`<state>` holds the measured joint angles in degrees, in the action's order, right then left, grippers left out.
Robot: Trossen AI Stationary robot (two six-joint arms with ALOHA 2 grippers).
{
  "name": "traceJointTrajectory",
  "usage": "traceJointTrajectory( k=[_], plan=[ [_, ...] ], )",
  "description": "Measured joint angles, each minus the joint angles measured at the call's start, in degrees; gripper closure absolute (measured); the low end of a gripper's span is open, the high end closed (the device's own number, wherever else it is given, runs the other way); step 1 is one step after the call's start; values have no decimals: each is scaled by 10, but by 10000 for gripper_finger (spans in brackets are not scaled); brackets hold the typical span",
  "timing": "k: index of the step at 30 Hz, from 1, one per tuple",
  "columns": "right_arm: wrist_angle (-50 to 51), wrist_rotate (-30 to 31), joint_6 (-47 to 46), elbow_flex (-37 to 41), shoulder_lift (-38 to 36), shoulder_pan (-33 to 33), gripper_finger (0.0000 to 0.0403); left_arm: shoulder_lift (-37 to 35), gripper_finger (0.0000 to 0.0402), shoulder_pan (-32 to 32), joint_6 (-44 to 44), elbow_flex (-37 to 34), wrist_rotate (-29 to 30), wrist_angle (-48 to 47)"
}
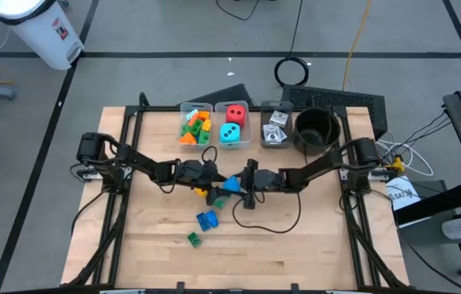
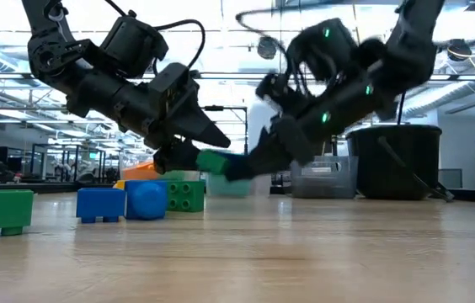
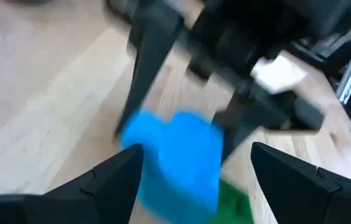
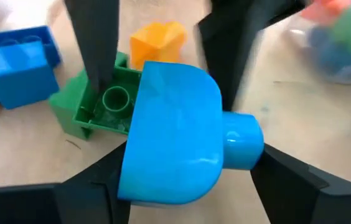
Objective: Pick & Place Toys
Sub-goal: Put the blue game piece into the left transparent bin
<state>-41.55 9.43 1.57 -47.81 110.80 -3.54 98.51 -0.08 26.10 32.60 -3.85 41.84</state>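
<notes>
Both arms meet near the middle of the wooden table (image 1: 296, 245). The right gripper (image 4: 188, 180) holds a rounded light-blue brick (image 4: 175, 137) between its two fingers, closed against the piece's sides, with a stud sticking out on one side; in the high view this brick (image 1: 230, 184) sits at the table's centre, at 9 o'clock from the right gripper (image 1: 245, 181). The left gripper (image 1: 212, 181) reaches in from 9 o'clock of the brick, its fingers spread apart with the light-blue brick (image 3: 178, 158) lying between them and a green brick (image 3: 234, 202) just behind it; whether those fingers touch anything cannot be told. Beside the held brick lie a green brick (image 4: 101, 102) and an orange piece (image 4: 157, 38), close together, with a dark-blue brick (image 4: 14, 65) a little farther off. In the high view a blue brick (image 1: 207, 220) lies at 7 o'clock of the grippers and a small green brick (image 1: 193, 238) beyond it. At the table's 12 o'clock edge stand clear bins: one (image 1: 180, 122) with mixed bricks (image 1: 195, 126), one with a red die (image 1: 234, 113) and a teal die (image 1: 230, 133), one with cards (image 1: 275, 126), then a round black pot (image 1: 316, 127).
</notes>
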Motion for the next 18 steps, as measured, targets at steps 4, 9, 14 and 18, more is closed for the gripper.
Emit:
traceJointTrajectory(
  k=[4, 9, 14, 18],
  plan=[
    [82, 46, 18, -2, -59, -11, 155, 1, 96, 0, 32, 0, -1, 17],
    [118, 123, 72, -1, -102, -47, 155, 1, 96, 0, 64, 0, -5, 35],
    [121, 204, 115, -1, -118, -75, 155, 1, 96, 0, 66, 0, -7, 55],
    [125, 220, 123, -1, -119, -78, 155, 1, 96, 0, 60, 0, -6, 58]
  ],
)
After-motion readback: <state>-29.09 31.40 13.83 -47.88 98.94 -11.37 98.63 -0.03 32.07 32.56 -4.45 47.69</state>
